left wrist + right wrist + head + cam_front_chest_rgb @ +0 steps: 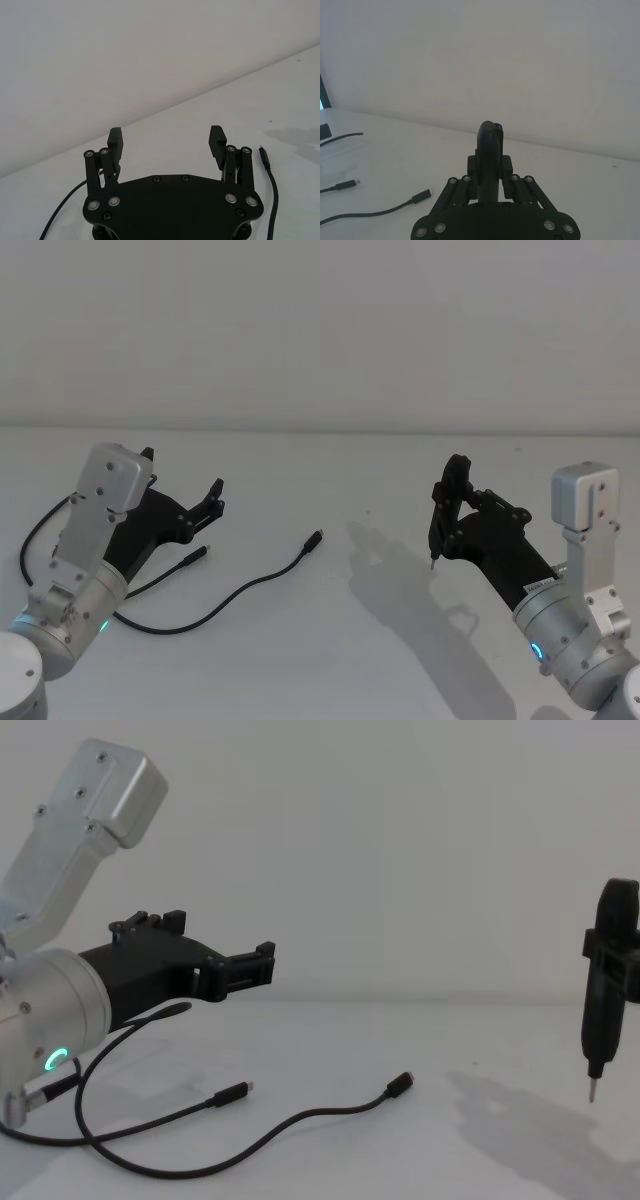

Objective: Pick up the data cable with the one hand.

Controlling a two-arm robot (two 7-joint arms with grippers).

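Observation:
The data cable (243, 589) lies loosely curved on the white table, one small plug (316, 537) near the middle and the other plug (199, 554) just below my left gripper. My left gripper (183, 472) hovers over the table's left side, open, with nothing between its fingers (217, 138). In the left wrist view the data cable (273, 195) runs beside that gripper (166, 137), apart from it. My right gripper (447, 502) hangs above the right side, fingers closed on a black tool with a thin metal tip, far from the data cable (367, 214). In the chest view, the data cable (320, 1111) curves between the arms.
The data cable loops over the table's left edge area. The white table (380, 660) meets a plain wall at the back. A dark object (323, 132) sits at the far side in the right wrist view.

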